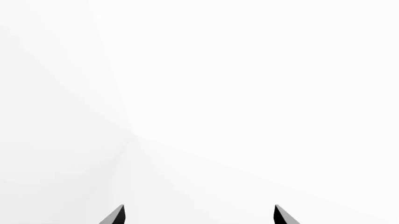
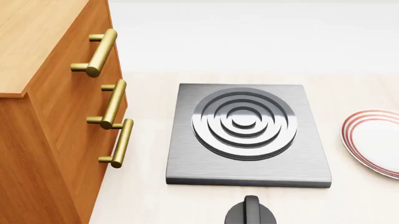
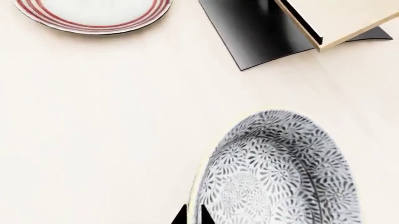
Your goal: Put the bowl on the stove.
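Observation:
The bowl (image 3: 281, 177), white with a grey-blue floral pattern, shows only in the right wrist view. My right gripper (image 3: 192, 218) is shut on its pale rim, one fingertip outside and one inside. The stove (image 2: 187, 158), a square dark-grey slab with raised burner rings, lies in the middle of the head view with nothing on it. Neither gripper nor the bowl shows in the head view. My left gripper (image 1: 199, 215) is open and empty, its fingertips (image 1: 118, 215) wide apart, facing only blank white.
A wooden cabinet (image 2: 44, 121) with brass handles (image 2: 115, 105) stands left of the stove. A round black knob (image 2: 251, 212) sits at its near edge. A white plate with red rings (image 2: 374, 140) lies to its right and also shows in the right wrist view (image 3: 93, 14), near a dark flat piece (image 3: 255, 32) under a pale board (image 3: 343, 16).

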Motion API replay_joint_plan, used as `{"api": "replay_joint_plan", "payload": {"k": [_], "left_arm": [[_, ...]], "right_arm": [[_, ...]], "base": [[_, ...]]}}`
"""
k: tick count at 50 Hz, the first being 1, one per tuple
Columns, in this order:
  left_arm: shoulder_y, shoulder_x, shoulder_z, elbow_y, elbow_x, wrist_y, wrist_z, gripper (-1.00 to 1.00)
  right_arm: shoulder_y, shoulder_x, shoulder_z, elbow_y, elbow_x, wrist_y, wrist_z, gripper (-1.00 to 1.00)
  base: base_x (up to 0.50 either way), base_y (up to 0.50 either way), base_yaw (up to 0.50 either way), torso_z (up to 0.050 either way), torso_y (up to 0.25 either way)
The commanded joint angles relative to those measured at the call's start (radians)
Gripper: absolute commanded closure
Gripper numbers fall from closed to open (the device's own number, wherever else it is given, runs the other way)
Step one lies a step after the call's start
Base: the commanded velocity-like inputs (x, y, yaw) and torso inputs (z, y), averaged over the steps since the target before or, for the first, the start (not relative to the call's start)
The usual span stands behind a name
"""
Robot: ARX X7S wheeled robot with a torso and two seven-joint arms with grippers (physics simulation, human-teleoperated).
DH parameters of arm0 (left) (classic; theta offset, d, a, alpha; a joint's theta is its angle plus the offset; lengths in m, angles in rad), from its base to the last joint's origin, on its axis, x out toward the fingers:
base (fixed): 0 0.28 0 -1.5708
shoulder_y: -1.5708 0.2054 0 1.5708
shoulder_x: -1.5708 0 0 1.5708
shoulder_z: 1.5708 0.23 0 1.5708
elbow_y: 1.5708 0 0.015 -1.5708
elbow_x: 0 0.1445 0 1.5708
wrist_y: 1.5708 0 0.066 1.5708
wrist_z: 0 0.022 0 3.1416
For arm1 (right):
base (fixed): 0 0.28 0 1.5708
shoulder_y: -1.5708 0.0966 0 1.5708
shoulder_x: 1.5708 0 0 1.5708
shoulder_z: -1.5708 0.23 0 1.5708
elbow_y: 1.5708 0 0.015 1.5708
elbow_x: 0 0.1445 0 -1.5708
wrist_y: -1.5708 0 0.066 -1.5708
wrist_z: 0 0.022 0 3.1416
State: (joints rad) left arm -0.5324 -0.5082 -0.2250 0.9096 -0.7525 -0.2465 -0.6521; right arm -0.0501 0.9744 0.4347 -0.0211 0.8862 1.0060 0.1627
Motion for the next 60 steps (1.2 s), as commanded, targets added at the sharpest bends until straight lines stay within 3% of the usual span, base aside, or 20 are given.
{"api": "replay_joint_plan", "payload": {"k": [1,11,21,31,38,60], "left_arm": [[0.001,-0.001,0.001,-0.004,0.0,0.005,-0.002,-1.0],[0.004,-0.003,0.003,-0.005,-0.002,0.009,-0.004,-1.0],[0.008,-0.005,0.003,-0.007,0.0,0.015,-0.004,-1.0],[0.012,-0.004,0.007,-0.009,0.002,0.021,-0.003,-1.0],[0.015,-0.005,0.007,-0.01,0.004,0.025,-0.003,-1.0],[0.021,-0.008,0.006,-0.015,0.004,0.036,-0.006,-1.0]], "right_arm": [[0.031,0.066,0.006,-0.069,0.031,0.017,-0.031,1.0],[0.138,0.172,-0.051,-0.129,0.092,0.05,-0.099,1.0],[0.427,0.222,-0.297,-0.148,0.098,0.062,-0.153,1.0],[0.76,0.141,-0.571,-0.116,0.004,0.118,-0.211,1.0],[0.906,0.072,-0.672,-0.098,-0.043,0.128,-0.263,1.0],[1.125,-0.061,-0.854,-0.031,-0.167,0.089,-0.357,1.0]], "base": [[0.0,0.0,0.0,0.0,0.0],[0.0,0.0,0.0,0.0,0.0],[0.0,0.0,0.0,0.0,0.0],[0.0,0.0,0.0,0.0,0.0],[0.0,0.0,0.0,0.0,0.0],[0.0,0.0,0.0,0.0,0.0]]}}
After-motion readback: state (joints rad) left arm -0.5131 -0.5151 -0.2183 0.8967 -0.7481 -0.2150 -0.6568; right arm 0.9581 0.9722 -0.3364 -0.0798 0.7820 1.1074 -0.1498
